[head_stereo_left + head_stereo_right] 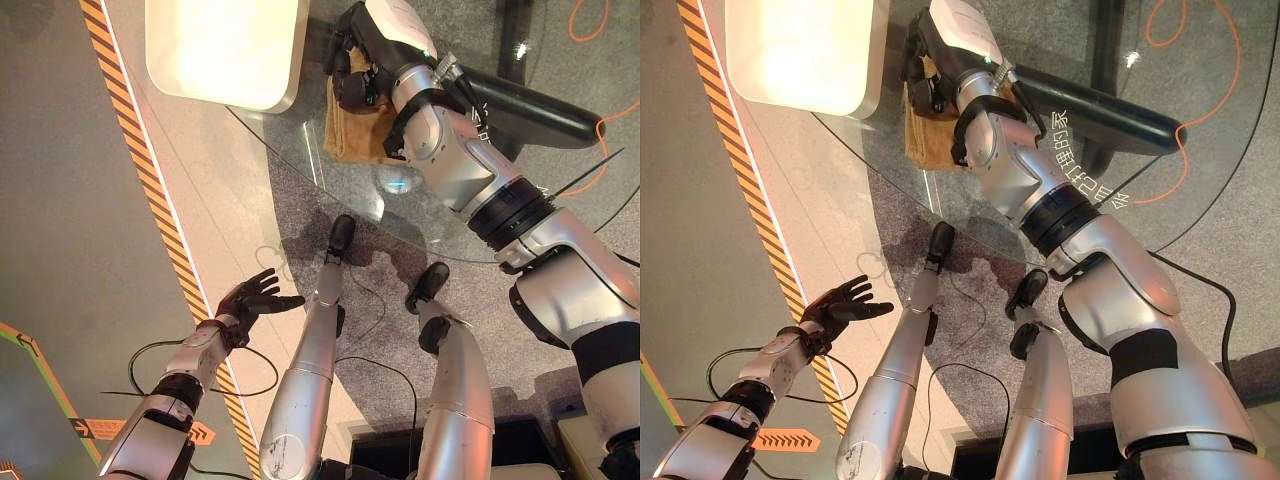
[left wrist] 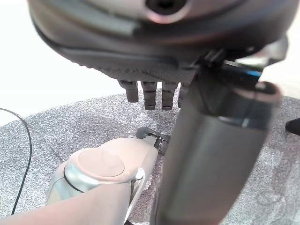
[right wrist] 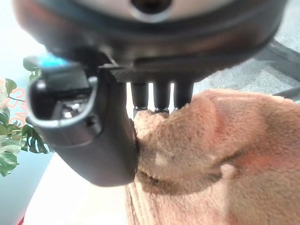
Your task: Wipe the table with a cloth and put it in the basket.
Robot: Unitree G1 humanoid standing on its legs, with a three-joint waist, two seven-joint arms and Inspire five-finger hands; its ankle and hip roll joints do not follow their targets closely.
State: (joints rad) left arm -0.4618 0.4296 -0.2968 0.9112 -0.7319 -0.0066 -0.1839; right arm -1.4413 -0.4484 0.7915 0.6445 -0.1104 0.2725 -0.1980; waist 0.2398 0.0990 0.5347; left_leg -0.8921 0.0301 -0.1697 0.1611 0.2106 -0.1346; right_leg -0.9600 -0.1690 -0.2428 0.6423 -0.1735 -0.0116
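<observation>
A tan cloth (image 1: pixel 350 135) lies on the round glass table (image 1: pixel 285 150), bunched up where my right hand (image 1: pixel 356 80) rests on its far end. In the right wrist view the thumb (image 3: pixel 93 126) and fingers are still spread, with the fingertips on the cloth (image 3: pixel 225 154). A white basket (image 1: pixel 290 70) stands on the table just left of the cloth. My left hand (image 1: pixel 250 297) hangs low at the left, off the table, with its fingers (image 2: pixel 150 93) straight and nothing in it.
An orange-and-black striped tape line (image 1: pixel 150 190) runs along the floor left of the table. A dark bar of the table's base (image 1: pixel 540 110) and an orange cable (image 1: pixel 603 130) lie beyond the right arm. Grey carpet (image 1: pixel 300 215) lies beneath the glass.
</observation>
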